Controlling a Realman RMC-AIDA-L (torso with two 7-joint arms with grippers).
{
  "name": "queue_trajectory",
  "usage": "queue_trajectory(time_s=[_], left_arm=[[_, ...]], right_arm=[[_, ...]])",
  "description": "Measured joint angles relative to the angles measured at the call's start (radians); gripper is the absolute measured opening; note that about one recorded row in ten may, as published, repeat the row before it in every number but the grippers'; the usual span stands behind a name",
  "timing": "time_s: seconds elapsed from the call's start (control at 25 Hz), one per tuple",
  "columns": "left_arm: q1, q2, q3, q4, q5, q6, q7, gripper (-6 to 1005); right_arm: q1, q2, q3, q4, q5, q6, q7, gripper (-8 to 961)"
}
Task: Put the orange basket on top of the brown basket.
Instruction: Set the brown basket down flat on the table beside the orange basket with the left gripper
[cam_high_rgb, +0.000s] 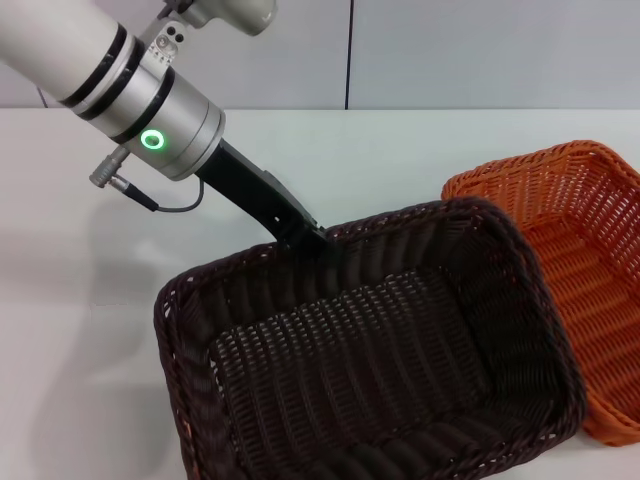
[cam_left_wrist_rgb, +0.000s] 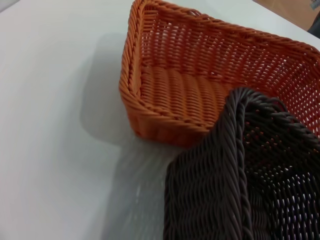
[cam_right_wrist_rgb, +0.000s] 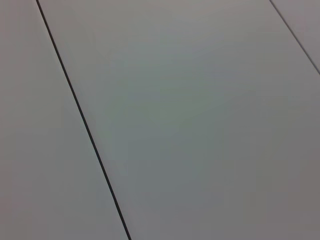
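A: Brown basket filling the lower centre of the head view, tilted and seemingly raised off the table, its right edge overlapping the orange basket at the right side of the frame. Odd, given the task: orange on top of brown wanted, yet brown being handled.

B: Agreed. Left gripper reaching down from the upper left, black fingers meeting the brown basket's far rim just above centre. Clamped on that rim, by the look of it, though the fingertips themselves hidden behind the weave. Probably why the basket hangs tilted: held by one edge only.

A: Orange basket flat on the table, right side of the head view, partly cut off by the frame edge.

B: Left wrist view fills that in: the orange basket's corner and part of its inside, upper centre of the frame, empty. Brown rim at lower right, crossing in front of the orange wall. Touching or merely above it, impossible to tell.

A: Right gripper?

B: Nowhere in any view. Right wrist view only a pale flat surface with a dark seam running from upper left to bottom centre. Parked out of frame, likely; open or closed, no telling.
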Motion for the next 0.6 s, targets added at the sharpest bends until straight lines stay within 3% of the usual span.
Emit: queue_trajectory(time_s=[0.48, 0.6], left_arm=[[0.044, -0.007, -0.012, -0.065, -0.002, 0.027, -0.056, 257], [0.073, -0.027, -0.019, -0.149, -0.003, 0.043, -0.057, 398]], right_arm=[[0.0, -0.004, 0.001, -0.001, 0.0, 0.0, 0.0, 690], [0.0, -0.006, 0.001, -0.001, 0.0, 0.0, 0.001, 690]])
